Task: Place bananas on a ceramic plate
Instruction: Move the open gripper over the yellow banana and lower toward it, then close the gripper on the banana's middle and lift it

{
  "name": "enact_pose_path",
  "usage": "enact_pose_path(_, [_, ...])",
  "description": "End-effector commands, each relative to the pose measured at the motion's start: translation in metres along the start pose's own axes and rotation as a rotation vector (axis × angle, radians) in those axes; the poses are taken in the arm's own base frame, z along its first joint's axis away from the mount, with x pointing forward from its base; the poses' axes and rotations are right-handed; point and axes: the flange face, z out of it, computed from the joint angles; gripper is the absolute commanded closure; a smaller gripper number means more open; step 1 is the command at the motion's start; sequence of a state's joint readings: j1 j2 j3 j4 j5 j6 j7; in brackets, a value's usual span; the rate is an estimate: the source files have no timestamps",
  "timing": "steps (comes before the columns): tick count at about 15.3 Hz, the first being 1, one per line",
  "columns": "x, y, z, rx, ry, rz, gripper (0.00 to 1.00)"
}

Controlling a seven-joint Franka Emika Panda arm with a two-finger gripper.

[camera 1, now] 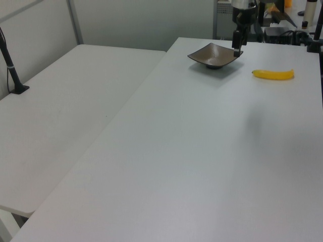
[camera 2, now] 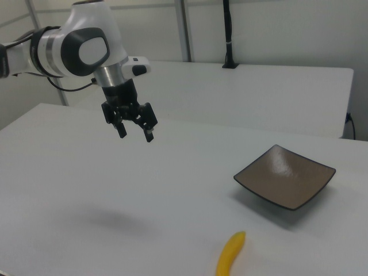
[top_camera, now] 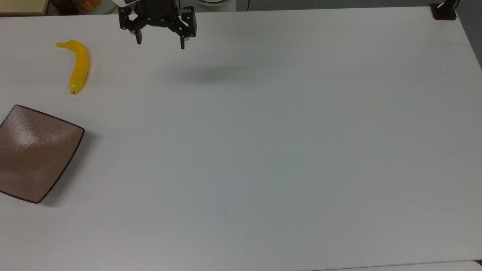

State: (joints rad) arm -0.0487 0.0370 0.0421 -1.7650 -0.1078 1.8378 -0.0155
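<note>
A yellow curved banana [top_camera: 78,66] lies on the white table at the top view's upper left, also seen as the banana [camera 1: 273,74] and the banana [camera 2: 230,254]. The square glossy brown plate [top_camera: 34,154] sits below it at the top view's left edge; the plate [camera 1: 214,55] and the plate [camera 2: 285,176] stand apart from the banana. My black gripper [top_camera: 160,42] hangs open and empty high above the table, to the right of the banana in the top view. The gripper [camera 2: 135,133] shows spread fingers on the white arm.
The white table [top_camera: 263,150] stretches wide to the top view's right. A black mount [top_camera: 444,11] sits at its far right corner. A second white table [camera 1: 65,101] adjoins on the left view's left, with a black post [camera 1: 12,73].
</note>
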Motion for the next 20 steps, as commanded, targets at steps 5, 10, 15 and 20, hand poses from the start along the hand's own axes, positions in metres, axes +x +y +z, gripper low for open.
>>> enact_pose_path(5, [-0.030,0.102,0.034,-0.016,-0.050,0.028,0.00])
enact_pose_path(10, [-0.050,0.178,0.089,-0.023,-0.038,0.138,0.00])
enact_pose_path(15, [-0.058,0.223,0.139,-0.016,-0.082,0.165,0.00])
enact_pose_path(20, [-0.066,0.250,0.175,-0.005,-0.110,0.113,0.00])
